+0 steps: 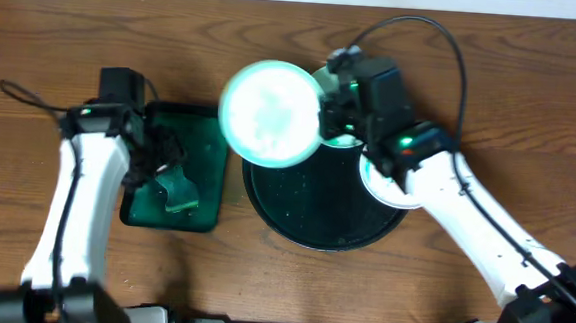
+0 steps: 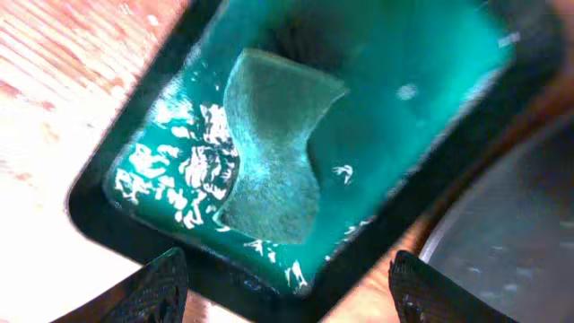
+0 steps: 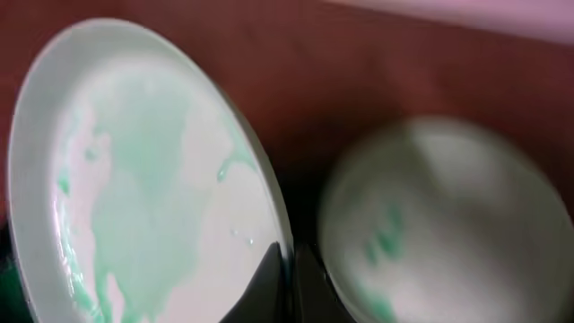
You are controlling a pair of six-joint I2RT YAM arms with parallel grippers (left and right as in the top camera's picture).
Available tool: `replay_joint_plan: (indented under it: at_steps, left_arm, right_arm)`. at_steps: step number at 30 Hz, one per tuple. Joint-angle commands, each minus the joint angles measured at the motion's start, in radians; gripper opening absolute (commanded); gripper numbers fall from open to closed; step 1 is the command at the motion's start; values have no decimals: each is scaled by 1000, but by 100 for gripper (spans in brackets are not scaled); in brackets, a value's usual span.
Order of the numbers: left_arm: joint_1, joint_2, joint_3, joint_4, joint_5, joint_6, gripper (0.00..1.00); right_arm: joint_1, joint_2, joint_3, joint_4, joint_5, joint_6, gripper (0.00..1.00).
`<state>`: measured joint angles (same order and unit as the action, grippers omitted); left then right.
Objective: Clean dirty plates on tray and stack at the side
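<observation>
Over the table, seen from overhead, the right pincer is clamped on the right edge of one dirty plate. It holds the plate above the upper-left rim of the tray. The plate is round, so it has no long axis. Its teal-smeared face is turned up to the camera, and it reaches from the pincer toward the rectangular tray. A second plate peeks out beneath the right pincer at the tray's far rim. A third plate lies on the tray's right side, partly covered by the right arm. The left pincer hangs over the rectangular tray, where a sponge lies.

Through the left wrist camera, the pincer's two fingertips stand well apart over the near rim of the rectangular tray, touching nothing. The sponge sits in green liquid inside it. The round tray's rim curves just beside it at the lower right.

Through the right wrist camera, the pincer grips the held plate at its rim, one finger across the smeared face. Another dirty plate lies blurred just beyond.
</observation>
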<state>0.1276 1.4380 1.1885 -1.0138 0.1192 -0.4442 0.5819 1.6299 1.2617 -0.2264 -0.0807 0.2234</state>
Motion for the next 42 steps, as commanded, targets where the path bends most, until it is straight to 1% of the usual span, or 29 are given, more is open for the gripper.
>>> replay_joint_plan:
  at_steps: [1,3,5,8,12,15,21,27,31,33,42]
  left_arm:
    - [45,-117,51,-29,77,2,73]
    - [73,-188,52,-37,112,2,73]
    - [92,-250,52,-46,117,2,73]
    - [111,-350,52,-62,117,3,73]
    - [112,-449,52,-77,99,6,73]
    - [112,-500,52,-79,71,6,74]
    - [112,-515,52,-80,68,6,74]
    - [112,-491,52,-82,68,6,74]
    - [112,-473,52,-85,68,6,74]
    - [112,-467,52,-86,68,6,74]
    - [112,-459,52,-86,68,6,74]
  right_arm:
    - [92,57,16,118,136,0,1]
    - [139,102,16,222,167,-28,1]
    - [182,153,16,317,212,-67,1]
    - [237,226,16,441,356,-145,1]
    - [303,248,16,547,471,-319,1]
    - [354,239,16,623,534,-493,1]
    - [433,227,16,739,740,-730,1]
    - [492,227,16,877,830,-930,1]
    - [515,227,16,937,877,-1009,1]
    - [521,227,16,950,877,-1026,1]
    - [526,227,16,983,877,-1025,1]
